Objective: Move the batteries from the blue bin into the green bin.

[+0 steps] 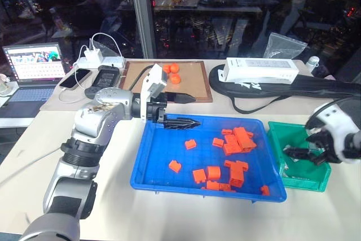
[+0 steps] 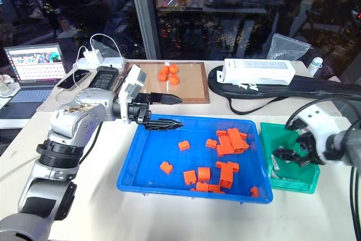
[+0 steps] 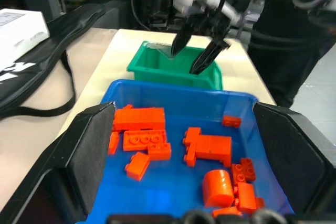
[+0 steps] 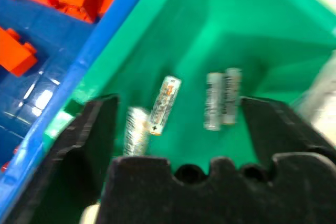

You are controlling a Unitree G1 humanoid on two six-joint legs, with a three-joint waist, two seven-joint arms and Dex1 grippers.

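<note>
**Batteries in the green bin, both grippers empty**

On the pale table (image 1: pixel 169 213) in front of the robot, the blue bin (image 1: pixel 148 156) sits in the middle, with the green bin (image 1: pixel 309 182) just beside it on the robot's right, their rims close together. The right gripper (image 1: pixel 300 153) hangs over the green bin with its two black fingers spread wide apart and nothing between them; the left wrist view shows the same fingers pointing down into the bin. In the right wrist view, four batteries (image 4: pixel 165 104) lie on the green floor: two side by side and touching, one tilted on its own, and one more just beside that. None of them touches the fingers.

The left gripper (image 1: pixel 186 122) is held level above the far left part of the blue bin, pointing toward the robot's right. Its fingers stand apart and hold nothing. Below and ahead of it, the blue bin carries a scatter of orange blocks (image 1: pixel 240 139), mostly toward the right half; no battery can be made out among them.

Behind the blue bin lies a brown wooden-framed tray (image 1: pixel 194 86) with a few orange round pieces (image 1: pixel 171 71) on it. A laptop (image 1: pixel 34 71) stands open at the far left, and a white box (image 1: pixel 260 70) rests on a black bag (image 1: pixel 316 91) at the far right.
</note>
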